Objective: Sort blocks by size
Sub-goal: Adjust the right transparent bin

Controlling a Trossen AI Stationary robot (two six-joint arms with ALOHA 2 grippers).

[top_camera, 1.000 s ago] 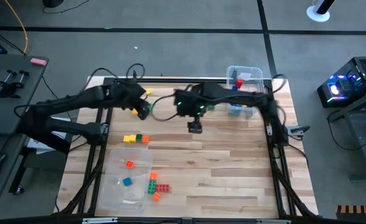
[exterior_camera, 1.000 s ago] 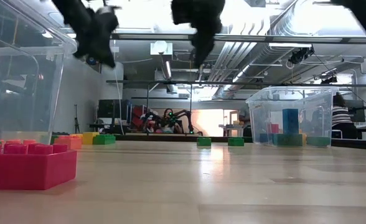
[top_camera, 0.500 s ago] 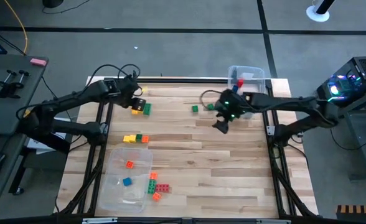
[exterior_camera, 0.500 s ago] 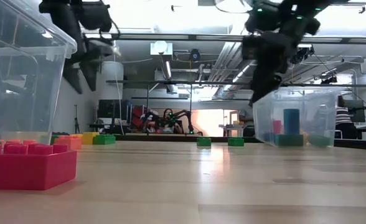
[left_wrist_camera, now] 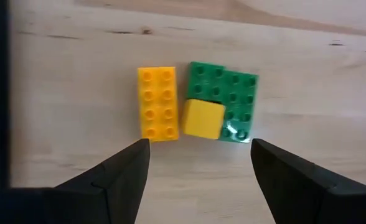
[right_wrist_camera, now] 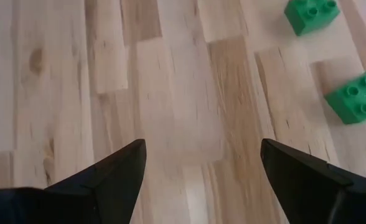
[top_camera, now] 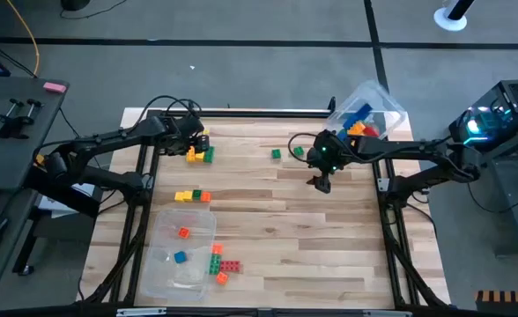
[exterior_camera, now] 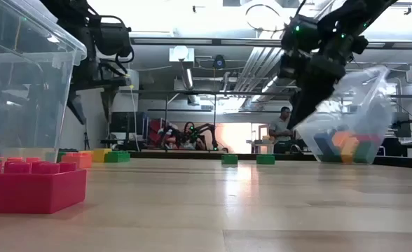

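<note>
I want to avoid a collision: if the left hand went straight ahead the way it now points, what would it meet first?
Most likely the small yellow block on the green block, with the yellow-orange block beside it. All lie ahead between the open left hand's fingers; depth is hard to judge.

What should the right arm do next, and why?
Probably slide the right gripper over the nearer small green block and lower onto it. Its jaws stand open and empty above bare wood. That block and a second green block lie loose on the table close by, outside any bin, so they seem not yet sorted.
</note>
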